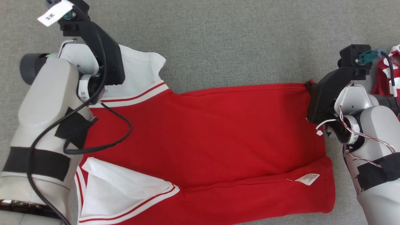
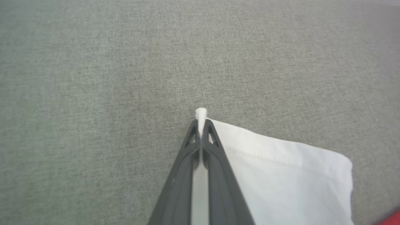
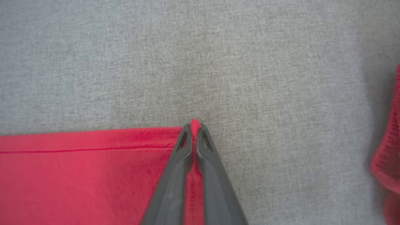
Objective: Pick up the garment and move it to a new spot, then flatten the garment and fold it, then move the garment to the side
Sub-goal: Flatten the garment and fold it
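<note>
Your garment (image 1: 203,131) lies flat on the grey surface (image 1: 234,40), left gripper (image 2: 201,122) clenched on its far white sleeve (image 2: 281,168) and right gripper (image 3: 195,126) on its far red hem (image 3: 93,137) (fold step, I judge), so next carry both corners evenly toward the near edge.

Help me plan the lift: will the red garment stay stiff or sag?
Likely floppy: the red garment lies flat with folds, so it should sag between the left gripper and right gripper. Both pinch only corner tips, so slipping seems possible.
</note>
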`<state>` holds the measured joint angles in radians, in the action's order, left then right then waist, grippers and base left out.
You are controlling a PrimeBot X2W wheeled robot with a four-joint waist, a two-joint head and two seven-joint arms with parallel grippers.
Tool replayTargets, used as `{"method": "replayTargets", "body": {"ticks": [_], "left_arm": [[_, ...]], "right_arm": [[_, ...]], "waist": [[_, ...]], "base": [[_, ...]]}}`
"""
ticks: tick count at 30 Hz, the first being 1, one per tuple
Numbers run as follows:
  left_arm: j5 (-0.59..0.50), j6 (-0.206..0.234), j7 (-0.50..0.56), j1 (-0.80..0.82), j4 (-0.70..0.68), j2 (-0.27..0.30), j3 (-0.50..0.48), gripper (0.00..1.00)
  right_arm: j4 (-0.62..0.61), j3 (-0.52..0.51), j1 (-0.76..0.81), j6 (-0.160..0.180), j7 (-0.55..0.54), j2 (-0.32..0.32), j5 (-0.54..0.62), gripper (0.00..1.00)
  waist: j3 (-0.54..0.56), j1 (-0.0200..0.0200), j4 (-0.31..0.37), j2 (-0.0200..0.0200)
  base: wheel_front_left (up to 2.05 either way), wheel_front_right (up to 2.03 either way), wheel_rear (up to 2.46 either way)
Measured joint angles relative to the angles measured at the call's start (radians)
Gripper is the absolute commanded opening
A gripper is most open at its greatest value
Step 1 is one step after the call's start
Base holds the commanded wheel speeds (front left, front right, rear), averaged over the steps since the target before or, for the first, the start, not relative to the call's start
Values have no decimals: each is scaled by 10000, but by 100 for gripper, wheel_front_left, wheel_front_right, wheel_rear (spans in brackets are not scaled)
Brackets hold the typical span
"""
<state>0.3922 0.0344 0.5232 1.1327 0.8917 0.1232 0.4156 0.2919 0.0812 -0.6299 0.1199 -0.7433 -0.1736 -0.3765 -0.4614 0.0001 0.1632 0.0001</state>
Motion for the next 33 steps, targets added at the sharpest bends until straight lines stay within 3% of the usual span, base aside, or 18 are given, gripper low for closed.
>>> {"method": "replayTargets", "body": {"ticks": [10,16,24,33], "left_arm": [[84,-86,-1722,-54,4,-330,-132,0],[121,-111,-3294,-973,-502,-466,-165,0],[115,-846,-5453,-2708,-1724,-598,211,0],[207,-1346,-7559,-5027,-3465,-523,541,0]], "right_arm": [[36,-483,359,2,886,-77,0,0],[56,-690,999,0,1390,-142,-6,0],[-270,-1118,1771,0,2679,-27,-8,0],[-593,-1118,2966,2,3808,217,100,0]], "waist": [[322,0,-242,0],[660,0,-480,0],[1275,-2,-877,0],[2082,-3,-1266,-1]], "base": [[0,0,0],[0,0,0],[0,0,0],[0,0,0]]}}
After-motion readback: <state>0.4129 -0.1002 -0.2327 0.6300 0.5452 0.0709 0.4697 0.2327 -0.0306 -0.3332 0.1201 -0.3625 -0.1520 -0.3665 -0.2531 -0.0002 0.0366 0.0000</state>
